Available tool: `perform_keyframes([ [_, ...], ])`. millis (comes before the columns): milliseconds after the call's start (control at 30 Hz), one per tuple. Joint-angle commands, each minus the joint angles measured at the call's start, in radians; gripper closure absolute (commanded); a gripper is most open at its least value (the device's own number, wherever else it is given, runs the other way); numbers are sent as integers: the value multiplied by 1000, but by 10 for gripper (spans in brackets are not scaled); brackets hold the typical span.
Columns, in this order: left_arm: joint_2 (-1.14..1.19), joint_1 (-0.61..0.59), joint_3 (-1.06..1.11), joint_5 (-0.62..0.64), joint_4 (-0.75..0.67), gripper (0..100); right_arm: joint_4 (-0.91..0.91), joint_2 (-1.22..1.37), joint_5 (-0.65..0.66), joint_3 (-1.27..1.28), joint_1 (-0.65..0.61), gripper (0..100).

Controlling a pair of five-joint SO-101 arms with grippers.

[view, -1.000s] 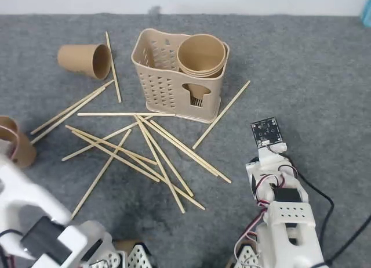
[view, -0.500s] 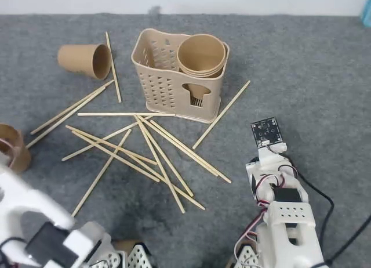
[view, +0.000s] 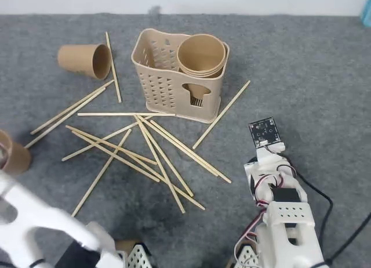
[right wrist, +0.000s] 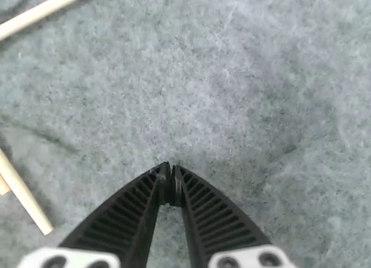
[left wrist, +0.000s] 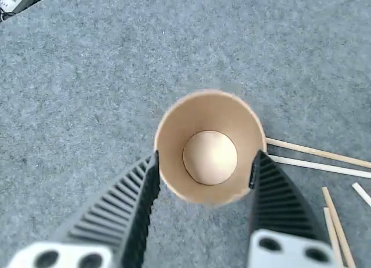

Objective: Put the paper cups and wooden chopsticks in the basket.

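Note:
A brown paper cup [left wrist: 210, 152] stands mouth-up below the open fingers of my left gripper [left wrist: 203, 163]. From above, the same cup [view: 11, 153] is at the mat's left edge. Another paper cup [view: 84, 59] lies on its side at the back left. The beige basket [view: 159, 71] stands at the back centre with stacked cups [view: 201, 54] in it. Several wooden chopsticks [view: 133, 146] lie scattered in front of the basket. My right gripper [right wrist: 169, 189] is shut and empty, low over bare mat, at the front right.
The right arm [view: 278, 192] stands at the front right with its cables beside it. One chopstick [view: 221, 114] lies beside the basket's right side. Chopstick ends [right wrist: 20, 198] lie close to the right gripper. A grey mat [view: 313, 76] covers the table.
The left arm has swung at the front left, and the cup below its gripper has shifted slightly toward the left edge. The right arm has barely moved.

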Motion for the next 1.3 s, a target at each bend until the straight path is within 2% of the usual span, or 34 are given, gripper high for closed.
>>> perform_keyframes([
  [0,-20,54,-87,-26,69,768,-25,-25,15,-9,-4,989],
  [167,158,158,-292,-176,288,768,-24,-25,15,-9,-2,989],
  [267,313,173,-441,-193,368,769,-22,-25,15,-9,-2,989],
  [433,568,170,-634,-198,443,769,-22,-25,15,-9,-2,989],
  [600,772,175,-734,-199,477,770,-22,-25,15,-9,-2,989],
  [700,856,176,-788,-201,506,824,-24,-25,15,-9,-2,989],
  [833,905,176,-866,-281,572,987,-24,-25,15,-9,-2,989],
  [1067,910,169,-1017,-325,740,988,-25,-25,15,-9,-2,989],
  [1267,868,141,-1093,-327,738,988,-25,-25,15,-9,-2,989],
])
